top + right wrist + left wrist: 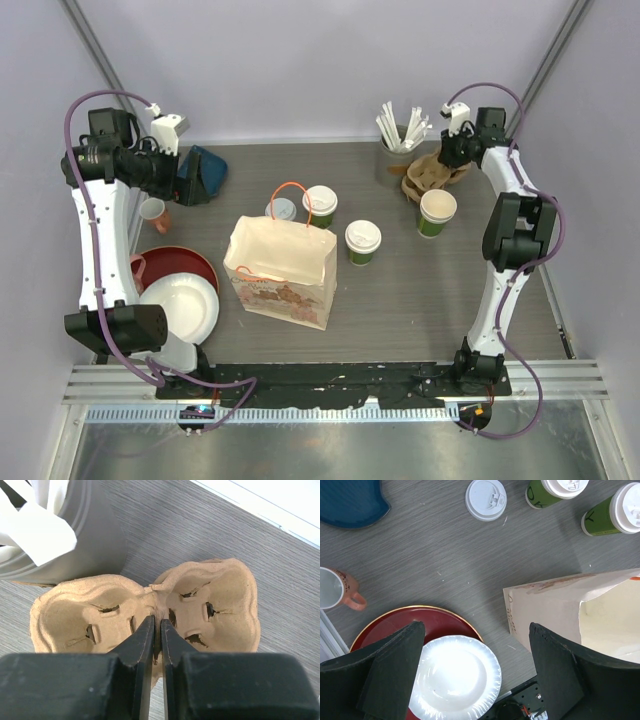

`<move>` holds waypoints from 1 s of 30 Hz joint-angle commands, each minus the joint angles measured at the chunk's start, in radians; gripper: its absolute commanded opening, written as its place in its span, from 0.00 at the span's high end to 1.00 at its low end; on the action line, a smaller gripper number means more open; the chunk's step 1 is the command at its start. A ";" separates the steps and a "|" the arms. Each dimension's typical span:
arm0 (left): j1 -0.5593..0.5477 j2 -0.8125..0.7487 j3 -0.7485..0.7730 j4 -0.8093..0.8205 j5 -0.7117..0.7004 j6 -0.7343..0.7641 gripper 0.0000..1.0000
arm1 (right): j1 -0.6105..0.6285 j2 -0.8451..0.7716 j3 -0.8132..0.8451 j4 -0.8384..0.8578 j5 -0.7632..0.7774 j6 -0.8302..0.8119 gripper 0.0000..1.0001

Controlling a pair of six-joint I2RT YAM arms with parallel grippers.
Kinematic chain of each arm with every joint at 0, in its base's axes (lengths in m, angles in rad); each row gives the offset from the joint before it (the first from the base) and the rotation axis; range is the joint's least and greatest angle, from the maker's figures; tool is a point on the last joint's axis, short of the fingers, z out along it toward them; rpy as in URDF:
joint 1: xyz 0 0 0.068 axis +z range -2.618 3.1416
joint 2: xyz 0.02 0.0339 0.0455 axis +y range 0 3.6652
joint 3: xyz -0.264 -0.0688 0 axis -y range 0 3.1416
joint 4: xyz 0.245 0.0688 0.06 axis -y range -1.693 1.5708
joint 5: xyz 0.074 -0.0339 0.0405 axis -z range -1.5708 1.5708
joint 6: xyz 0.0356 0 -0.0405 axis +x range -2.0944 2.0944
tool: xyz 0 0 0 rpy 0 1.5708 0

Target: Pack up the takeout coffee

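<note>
Table point(400, 300) rear edge, R hand point(157, 624) pinching carrier point(227, 597)

Cup carrier point(220, 595) just beside straw holder point(95, 540)

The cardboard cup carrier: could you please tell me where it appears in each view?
Top external: the cup carrier sits far right, near the back.
Left wrist: not in view.
Right wrist: centre frame, middle ridge between the jaws.
Shared landmark: the grey straw cup, just left of it.
</note>
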 commanded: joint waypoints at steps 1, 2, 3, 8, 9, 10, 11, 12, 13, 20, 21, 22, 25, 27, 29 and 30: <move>-0.004 -0.013 0.036 -0.057 0.016 0.001 0.10 | -0.003 -0.096 0.047 0.024 0.056 0.037 0.99; -0.004 -0.013 0.036 -0.057 0.017 0.001 0.10 | -0.003 -0.099 0.048 0.024 0.066 0.047 0.99; -0.004 -0.013 0.038 -0.057 0.017 0.001 0.10 | -0.003 -0.109 0.050 0.023 0.076 0.051 0.99; -0.004 -0.011 0.043 -0.057 0.019 0.001 0.10 | -0.003 -0.139 0.040 0.047 0.065 0.071 0.99; -0.004 -0.011 0.041 -0.056 0.019 0.001 0.10 | -0.003 -0.144 0.042 0.052 0.065 0.075 0.99; -0.005 -0.011 0.039 -0.054 0.019 0.000 0.10 | -0.003 -0.146 0.043 0.057 0.065 0.080 0.99; -0.004 -0.013 0.038 -0.056 0.019 0.001 0.10 | -0.003 -0.147 0.045 0.058 0.067 0.080 0.99; -0.004 -0.014 0.039 -0.056 0.019 0.001 0.10 | -0.003 -0.149 0.050 0.058 0.071 0.087 0.99; -0.004 -0.013 0.039 -0.057 0.019 0.001 0.10 | -0.003 -0.150 0.053 0.058 0.076 0.090 0.99; -0.004 -0.017 0.042 -0.046 0.025 -0.002 0.11 | -0.003 -0.187 0.054 0.058 0.181 0.127 0.99; -0.005 -0.017 0.049 -0.037 0.029 -0.002 0.18 | -0.004 -0.195 0.047 0.057 0.223 0.136 0.99; -0.008 -0.017 0.059 -0.037 0.043 0.000 0.24 | -0.004 -0.205 0.043 0.060 0.244 0.162 0.99; -0.036 -0.011 0.118 -0.025 0.049 0.010 0.32 | -0.012 -0.262 0.025 0.060 0.315 0.230 0.99; -0.061 0.001 0.157 -0.013 0.045 0.020 0.30 | -0.014 -0.322 0.005 0.058 0.344 0.256 0.99; -0.117 0.010 0.176 -0.008 0.042 0.043 0.28 | -0.014 -0.363 -0.016 0.060 0.381 0.290 0.99; -0.142 0.021 0.181 -0.011 0.039 0.078 0.26 | -0.014 -0.407 -0.025 0.060 0.390 0.299 0.99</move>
